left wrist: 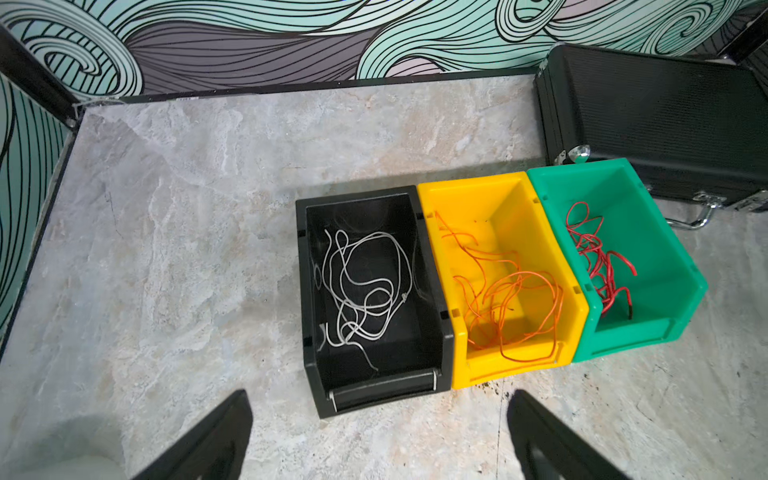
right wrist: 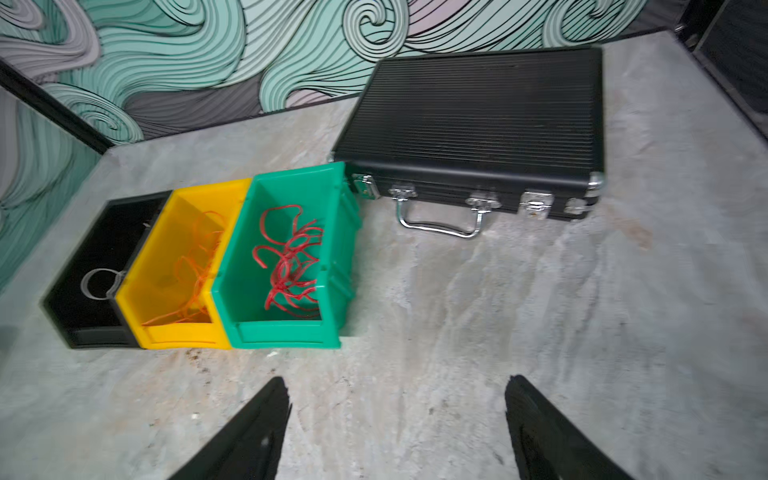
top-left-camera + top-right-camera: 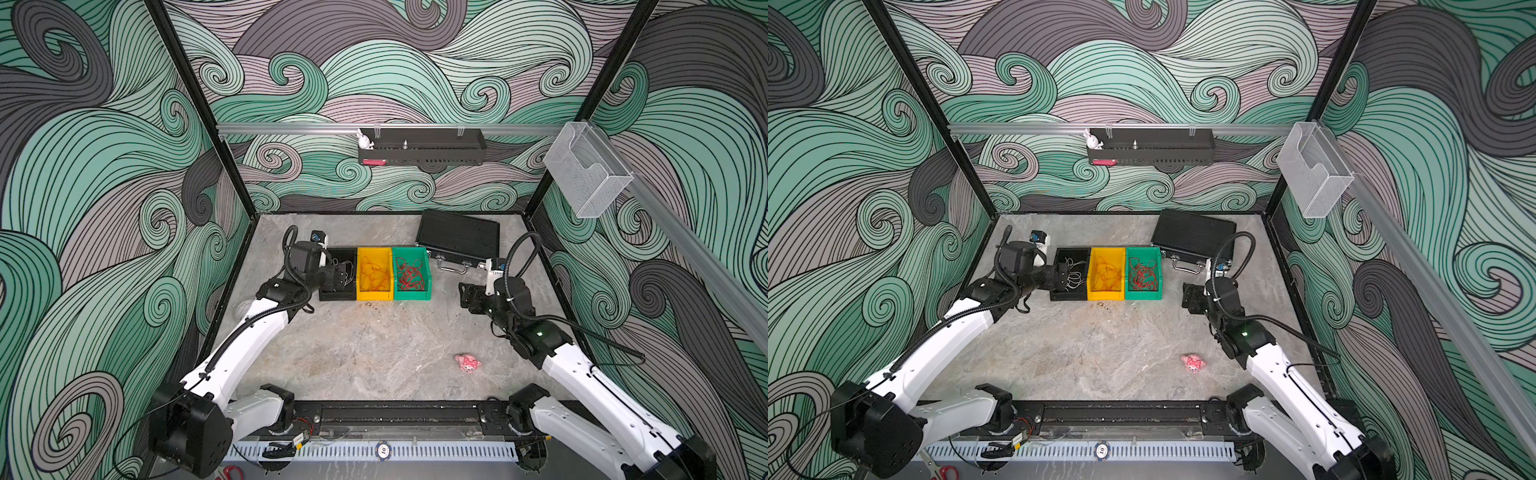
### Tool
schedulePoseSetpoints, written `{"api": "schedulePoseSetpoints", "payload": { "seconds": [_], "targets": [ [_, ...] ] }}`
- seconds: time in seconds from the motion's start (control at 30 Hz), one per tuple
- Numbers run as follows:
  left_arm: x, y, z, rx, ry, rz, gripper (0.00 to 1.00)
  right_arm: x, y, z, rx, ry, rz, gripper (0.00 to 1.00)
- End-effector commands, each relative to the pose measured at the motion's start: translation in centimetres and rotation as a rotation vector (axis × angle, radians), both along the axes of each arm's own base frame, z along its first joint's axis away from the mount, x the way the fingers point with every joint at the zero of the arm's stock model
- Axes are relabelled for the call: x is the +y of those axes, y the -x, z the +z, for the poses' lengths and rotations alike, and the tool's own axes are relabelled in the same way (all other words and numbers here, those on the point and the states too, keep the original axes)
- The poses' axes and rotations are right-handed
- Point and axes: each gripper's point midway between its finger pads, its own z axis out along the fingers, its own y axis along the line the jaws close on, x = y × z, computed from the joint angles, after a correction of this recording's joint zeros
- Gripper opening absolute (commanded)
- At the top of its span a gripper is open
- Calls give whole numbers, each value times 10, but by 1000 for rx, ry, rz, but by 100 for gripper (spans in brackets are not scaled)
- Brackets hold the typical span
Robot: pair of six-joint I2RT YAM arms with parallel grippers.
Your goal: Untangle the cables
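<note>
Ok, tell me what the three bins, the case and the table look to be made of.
Black bin, yellow bin, green bin: moulded plastic, smooth with a slight sheen, single solid colour. Case: probably ribbed aluminium, matt black, with shiny chrome-like handle and latches. Table: stone-look grey surface with veins; real marble or a printed laminate, cannot tell.

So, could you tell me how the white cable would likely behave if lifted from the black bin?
Probably floppy: the white cable lies in loose, curling loops. Likely light, being thread-thin. Its loops cross, so it may lift as one tangle.
</note>
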Motion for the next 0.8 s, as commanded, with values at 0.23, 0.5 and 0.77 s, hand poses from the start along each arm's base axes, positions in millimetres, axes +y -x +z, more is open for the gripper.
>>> {"api": "schedulePoseSetpoints", "payload": {
  "seconds": [0.23,0.5,0.77],
  "targets": [
    [76,2,-33,-173,-104,328,99,-85,-12,9,-126,174,-356,99],
    [91,-18,-53,-142,-158,374,99,-129,-15,-13,-183,288,-507,99],
    [100,-31,-75,-217,-204,336,99,-154,-18,-29,-149,314,-584,99]
  ]
}}
